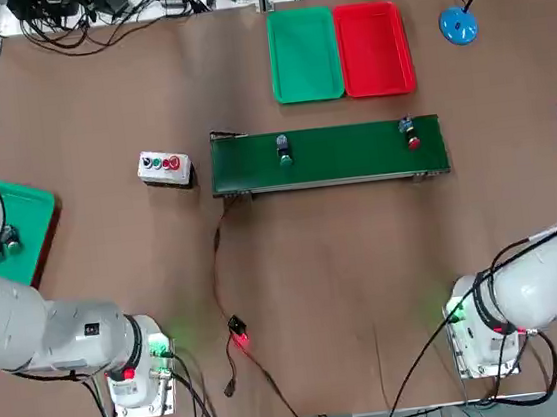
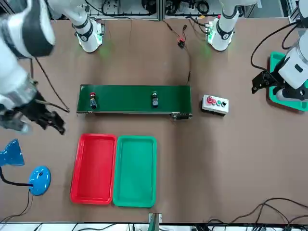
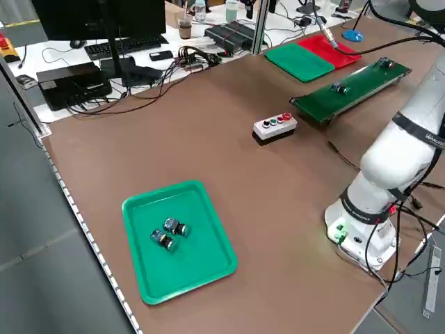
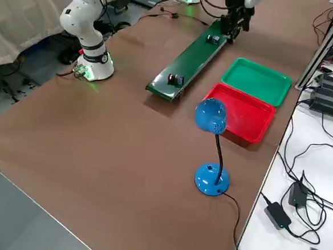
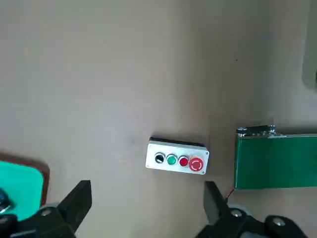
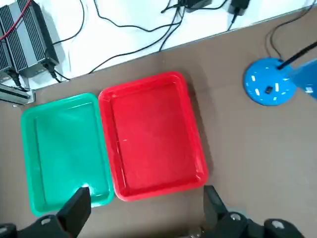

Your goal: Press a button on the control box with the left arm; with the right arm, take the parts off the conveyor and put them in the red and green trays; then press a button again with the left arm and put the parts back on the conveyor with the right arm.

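Your left tool (image 5: 148,210) stands wide and holds nothing, raised over the counter (image 1: 299,297) between the side tray and the control box (image 1: 165,167). From there, you likely have a short reach to the row of buttons (image 5: 178,161), which faces up with nothing over it. A press probably wants those jaws brought together first, so that one firm tip lands on one button and spares its neighbours.

Your right tool (image 6: 148,210) is wide and empty too, at the far side of the conveyor, with the red tray (image 1: 374,50) and green tray (image 1: 305,55) ahead of it in the wrist view. The two trays lie side by side just beyond the belt, presumably to keep each transfer short.

The parts lie well apart on the green conveyor (image 1: 354,168): the red-ended part (image 1: 410,133) near one end, the green-ended part (image 1: 284,149) nearer the control box. That spacing should give you room to close around one without nudging the other. Their end colours suggest which tray each belongs in. Being small and rounded, they could roll if you grip off-centre.

Two more parts (image 3: 170,234) sit in the separate green side tray (image 3: 146,275), perhaps as spares, so leave them there.
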You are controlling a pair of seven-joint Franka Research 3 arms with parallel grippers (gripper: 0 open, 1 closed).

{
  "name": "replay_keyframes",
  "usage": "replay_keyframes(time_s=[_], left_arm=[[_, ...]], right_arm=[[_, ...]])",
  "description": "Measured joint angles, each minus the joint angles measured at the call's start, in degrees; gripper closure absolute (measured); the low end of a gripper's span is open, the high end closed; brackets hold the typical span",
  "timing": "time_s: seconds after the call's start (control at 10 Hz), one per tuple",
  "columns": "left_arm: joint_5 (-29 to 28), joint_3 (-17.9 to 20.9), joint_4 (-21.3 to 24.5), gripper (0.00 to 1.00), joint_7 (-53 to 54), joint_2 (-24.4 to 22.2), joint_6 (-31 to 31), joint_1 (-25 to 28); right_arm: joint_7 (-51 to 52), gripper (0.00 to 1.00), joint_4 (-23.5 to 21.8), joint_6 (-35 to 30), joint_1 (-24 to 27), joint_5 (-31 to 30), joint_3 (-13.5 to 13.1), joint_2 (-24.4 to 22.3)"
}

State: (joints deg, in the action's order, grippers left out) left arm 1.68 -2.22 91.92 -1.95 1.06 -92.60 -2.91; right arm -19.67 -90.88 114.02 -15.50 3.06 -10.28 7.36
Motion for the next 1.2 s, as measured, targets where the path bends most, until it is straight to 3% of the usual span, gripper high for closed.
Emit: replay_keyframes(time_s=[0.5,0.8,1.0,1.2], left_arm=[[0.0,0.1,-0.3,0.00,-0.1,0.0,-0.1,0.3],[0.0,0.1,-0.3,0.00,-0.4,0.0,-0.1,0.4],[0.0,0.1,-0.3,0.00,-0.4,0.0,-0.1,0.5],[0.0,0.1,-0.3,0.00,-0.4,0.0,0.0,0.5]], right_arm=[[0.1,0.00,0.5,-7.7,1.6,0.3,1.4,-5.9],[0.1,0.00,0.6,-10.4,14.2,0.4,12.5,-7.8],[1.7,0.00,3.8,-14.3,14.9,0.4,12.7,-7.8],[9.9,0.00,5.5,-17.5,14.8,0.2,11.0,-7.9]])
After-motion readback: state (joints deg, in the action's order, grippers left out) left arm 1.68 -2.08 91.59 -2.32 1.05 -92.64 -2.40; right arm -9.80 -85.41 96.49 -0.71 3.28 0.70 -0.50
